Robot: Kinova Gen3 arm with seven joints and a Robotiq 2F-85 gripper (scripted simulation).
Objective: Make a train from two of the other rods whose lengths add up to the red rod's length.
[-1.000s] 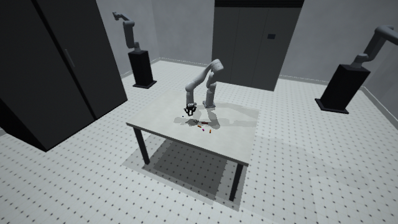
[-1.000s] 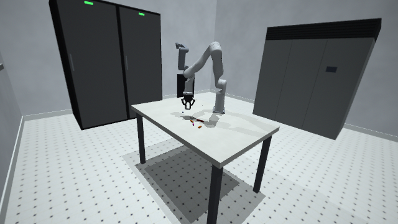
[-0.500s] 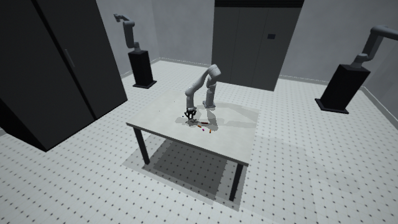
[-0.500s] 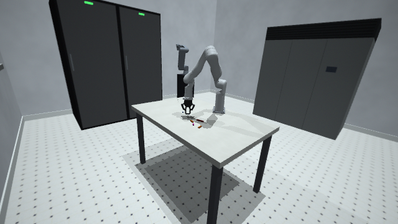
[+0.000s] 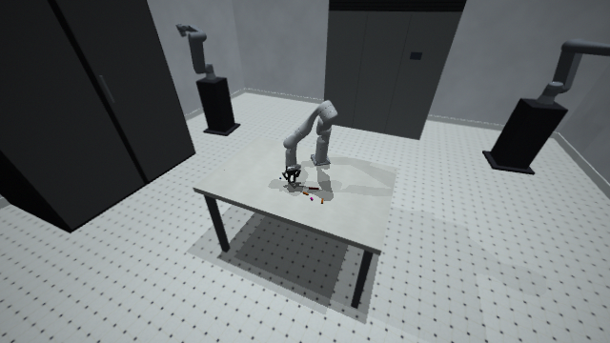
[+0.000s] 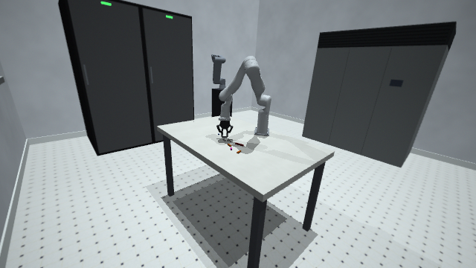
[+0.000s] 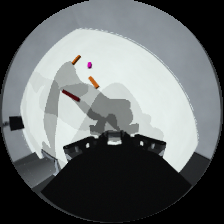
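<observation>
My gripper hangs just above the table, a little to the left of the rod cluster, and also shows in the exterior view. In the wrist view a small pale grey rod sits between my fingers, and the gripper is shut on it. The dark red rod lies flat ahead of me. One orange rod lies close beside it. A second orange rod lies farther off. A small magenta rod lies between the two orange ones.
A tiny blue rod lies on the table left of my gripper. My arm's base stands on the table behind the rods. The table's front edge is a short way past the rods.
</observation>
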